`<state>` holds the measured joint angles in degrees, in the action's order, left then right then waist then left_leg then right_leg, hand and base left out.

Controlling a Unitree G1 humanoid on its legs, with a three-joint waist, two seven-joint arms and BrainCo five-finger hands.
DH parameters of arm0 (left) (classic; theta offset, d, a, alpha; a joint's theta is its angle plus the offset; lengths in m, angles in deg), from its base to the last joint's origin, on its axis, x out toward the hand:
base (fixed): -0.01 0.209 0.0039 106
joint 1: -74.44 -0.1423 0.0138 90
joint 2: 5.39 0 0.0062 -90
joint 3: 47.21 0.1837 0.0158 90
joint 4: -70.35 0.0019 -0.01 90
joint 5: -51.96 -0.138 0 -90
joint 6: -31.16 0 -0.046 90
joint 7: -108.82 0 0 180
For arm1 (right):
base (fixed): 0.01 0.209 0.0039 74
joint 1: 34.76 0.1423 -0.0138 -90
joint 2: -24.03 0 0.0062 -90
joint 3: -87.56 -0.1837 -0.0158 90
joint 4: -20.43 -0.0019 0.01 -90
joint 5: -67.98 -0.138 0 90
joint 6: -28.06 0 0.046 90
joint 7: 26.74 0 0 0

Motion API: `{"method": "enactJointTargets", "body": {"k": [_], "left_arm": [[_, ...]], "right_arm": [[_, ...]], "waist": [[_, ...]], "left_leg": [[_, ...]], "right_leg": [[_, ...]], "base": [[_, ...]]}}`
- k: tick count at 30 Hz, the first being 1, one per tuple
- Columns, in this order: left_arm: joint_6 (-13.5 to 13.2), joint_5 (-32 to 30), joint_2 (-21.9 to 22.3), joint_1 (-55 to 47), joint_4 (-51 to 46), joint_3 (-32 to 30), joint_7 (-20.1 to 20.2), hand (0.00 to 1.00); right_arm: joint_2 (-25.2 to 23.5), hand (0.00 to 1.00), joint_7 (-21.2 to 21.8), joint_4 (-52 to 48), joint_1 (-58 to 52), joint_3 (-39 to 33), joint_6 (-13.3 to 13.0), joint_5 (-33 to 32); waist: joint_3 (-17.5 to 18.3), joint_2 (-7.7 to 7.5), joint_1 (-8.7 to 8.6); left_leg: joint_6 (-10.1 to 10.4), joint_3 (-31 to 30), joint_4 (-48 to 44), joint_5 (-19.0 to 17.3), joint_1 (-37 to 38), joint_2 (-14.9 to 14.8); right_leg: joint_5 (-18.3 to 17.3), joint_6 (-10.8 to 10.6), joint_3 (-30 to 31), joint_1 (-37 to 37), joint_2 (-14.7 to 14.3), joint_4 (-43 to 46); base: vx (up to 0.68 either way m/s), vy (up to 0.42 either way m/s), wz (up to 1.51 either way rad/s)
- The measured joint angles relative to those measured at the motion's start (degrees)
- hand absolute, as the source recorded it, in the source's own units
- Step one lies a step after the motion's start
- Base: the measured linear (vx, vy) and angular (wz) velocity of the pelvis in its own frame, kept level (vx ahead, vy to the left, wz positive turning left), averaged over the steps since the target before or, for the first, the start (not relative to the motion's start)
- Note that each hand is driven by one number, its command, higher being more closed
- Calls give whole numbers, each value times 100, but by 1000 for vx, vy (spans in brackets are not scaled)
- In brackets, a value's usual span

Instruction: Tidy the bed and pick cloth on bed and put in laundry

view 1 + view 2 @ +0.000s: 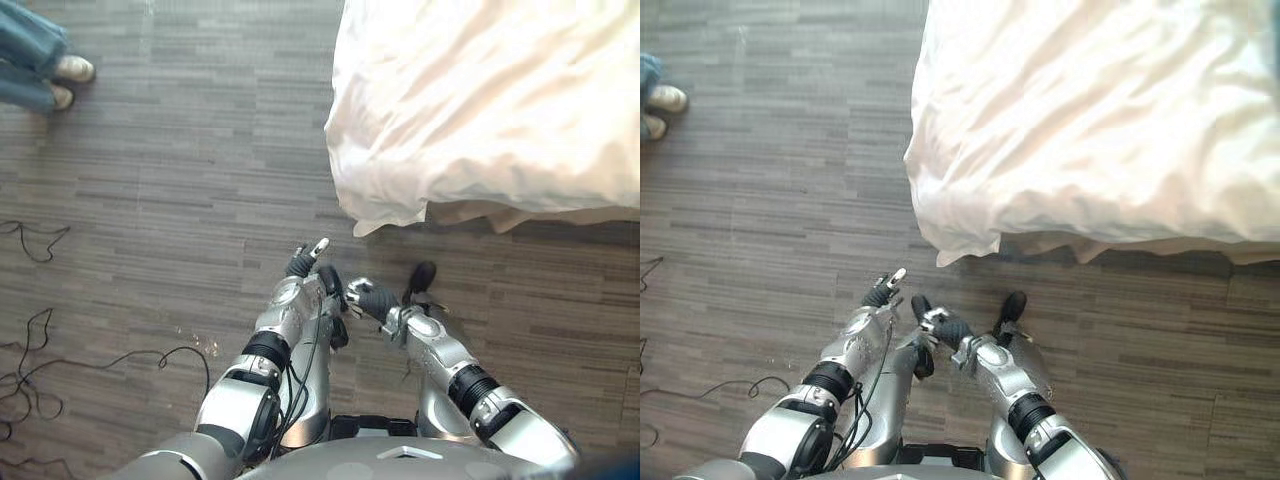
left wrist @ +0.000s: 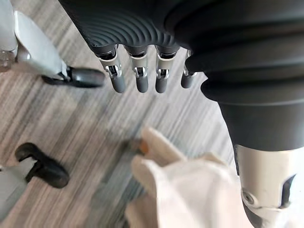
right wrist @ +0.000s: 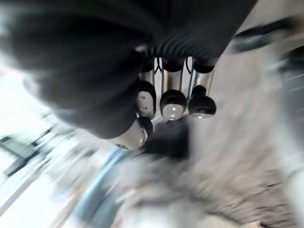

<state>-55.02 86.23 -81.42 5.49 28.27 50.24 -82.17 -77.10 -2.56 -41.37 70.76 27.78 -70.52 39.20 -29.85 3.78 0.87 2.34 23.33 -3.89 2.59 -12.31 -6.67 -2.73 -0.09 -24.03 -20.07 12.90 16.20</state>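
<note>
Grey wood-grain floor (image 1: 180, 180) takes up the left half of both eye views. At the upper left of the frame a person (image 1: 28, 55) stands in blue jeans and pale shoes (image 1: 74, 68), well apart from the robot's arms.

At the bottom centre both arms reach forward above the floor. The left hand (image 1: 304, 263) sits just left of centre. In the left wrist view its fingers (image 2: 141, 81) are straight and side by side, relaxed, hanging above the planks. In the left eye view one pale-tipped finger points up-frame toward the bed. The right hand (image 1: 371, 298) is just beside it to the right and a little lower in the frame, turned in toward the left hand. Its wrist view is smeared, but the hand is closed.

The bed (image 1: 500, 213) occupies the upper right of the frame, covered with rumpled white bedding (image 1: 480, 100) that spills over its near edge. One corner (image 1: 373, 222) of the bedding droops toward the floor directly up-frame of the two hands. It is near them but apart from both, with a strip of floor between. The left wrist view shows that same corner beyond the straight fingers, not touched by them.
</note>
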Motion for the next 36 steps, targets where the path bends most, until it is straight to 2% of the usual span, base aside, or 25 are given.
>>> {"method": "enactJointTargets", "body": {"k": [2,3,5,7,9,11,13,15,16,18,20,21,23,24,26,28,29,32,35,36], "left_arm": [[216,-185,-153,-409,-21,180,-35,0],[261,-250,-195,-553,-21,212,-35,0],[390,-492,-362,-1096,96,357,-14,0],[404,-706,-407,-1450,240,369,111,0],[421,-862,-425,-1617,313,370,238,0],[395,-924,-427,-1810,503,360,381,0],[369,-1043,-469,-1845,663,352,506,0],[274,-1130,-542,-1834,764,344,716,0],[256,-1126,-556,-1813,786,339,753,0],[199,-1110,-605,-1559,812,331,878,0],[93,-1013,-612,-1200,811,329,950,0],[21,-999,-607,-931,834,336,1007,0],[-131,-984,-611,-460,1060,341,1111,0],[-178,-974,-620,-349,1105,344,1120,0],[-329,-854,-627,-51,1160,345,1199,0],[-346,-840,-569,165,1150,338,1217,0],[-348,-835,-502,290,1087,311,1181,0],[-283,-821,-301,295,670,99,1014,0],[-157,-741,-136,260,-24,-149,711,0],[-123,-589,-112,257,-284,-320,584,0]], "right_arm": [[80,100,588,-1047,-122,298,-88,-294],[94,100,752,-1333,-201,388,-105,-410],[93,100,1208,-2105,-481,692,-123,-852],[91,100,1271,-2403,-702,683,-99,-1170],[101,100,1138,-2588,-752,558,-81,-1389],[97,100,687,-2907,-652,194,22,-1751],[99,100,307,-2923,-510,-63,140,-1959],[105,100,-200,-2886,-169,-325,395,-2175],[105,100,-316,-2851,-11,-391,472,-2191],[105,100,-702,-2488,958,-701,640,-2290],[146,100,-933,-2064,1928,-1144,633,-2278],[275,100,-1066,-1716,2526,-1422,624,-2275],[529,100,-1361,-912,3305,-1718,517,-2264],[621,100,-1460,-718,3448,-1783,512,-2245],[1042,100,-1910,-256,3660,-2016,534,-1922],[1323,100,-2199,-107,3659,-2239,540,-1827],[1475,100,-2212,-281,3675,-2381,518,-1823],[1593,100,-2335,-851,3684,-2537,512,-1829],[1683,100,-2651,-1550,3052,-3218,414,-1979],[1826,100,-2704,-1971,2426,-3687,263,-2157]], "waist": [[17,-99,-5],[50,-146,-5],[392,-360,1],[697,-463,8],[960,-511,9],[1271,-430,4],[1392,-391,9],[1389,-352,1],[1369,-343,8],[1144,-267,-13],[865,-256,-8],[683,-145,28],[579,44,91],[544,84,150],[365,153,301],[247,165,295],[165,165,285],[158,161,239],[94,105,192],[86,89,150]], "left_leg": [[65,18,116,-15,364,-49],[81,20,135,-27,468,-63],[98,98,177,-63,750,-113],[115,130,189,-127,1012,-138],[120,149,204,-147,1313,-135],[113,212,215,-276,1736,-128],[115,272,212,-330,1926,-125],[106,272,171,-396,1927,-143],[103,277,159,-395,1880,-141],[123,292,-22,-466,1386,-138],[145,276,-84,-441,861,-112],[161,234,-65,-324,455,-104],[221,98,69,-134,-252,-35],[231,90,147,-45,-386,-24],[103,-85,134,327,-876,-43],[10,-179,8,423,-1204,-61],[-62,-165,-116,455,-1382,-90],[-135,-38,-392,335,-1659,-168],[-138,126,-1061,-119,-1846,-426],[-119,153,-1378,-335,-1944,-546]], "right_leg": [[10,-13,-18,378,-111,-192],[4,-15,-22,488,-140,-230],[13,-4,-26,780,-220,-325],[28,-28,-30,1109,-283,-509],[67,-92,-29,1497,-307,-713],[132,-192,-15,2008,-337,-983],[155,-224,38,2187,-344,-1033],[196,-220,99,2171,-364,-1026],[216,-206,121,2103,-359,-1004],[201,-211,143,1557,-258,-798],[234,-201,150,1023,-168,-690],[325,-231,130,668,-166,-710],[390,-210,119,-60,-163,-732],[425,-214,117,-222,-174,-725],[599,-4,114,-767,-201,-513],[588,146,124,-1093,-187,-323],[624,201,164,-1279,-185,-228],[622,201,306,-1556,-197,-109],[530,140,455,-1570,-302,-105],[502,126,468,-1573,-349,-91]], "base": [[79,-26,-15],[142,-31,-8],[174,-18,-10],[192,18,-5],[157,38,-1],[79,77,-13],[-21,57,-15],[-121,9,-11],[-135,-6,-16],[-288,-39,-11],[-272,-48,10],[-232,-51,26],[-195,-66,32],[-138,-87,19],[-89,-97,9],[-54,-114,9],[-21,-79,5],[-6,-27,-15],[2,7,-37],[27,21,-26]]}}
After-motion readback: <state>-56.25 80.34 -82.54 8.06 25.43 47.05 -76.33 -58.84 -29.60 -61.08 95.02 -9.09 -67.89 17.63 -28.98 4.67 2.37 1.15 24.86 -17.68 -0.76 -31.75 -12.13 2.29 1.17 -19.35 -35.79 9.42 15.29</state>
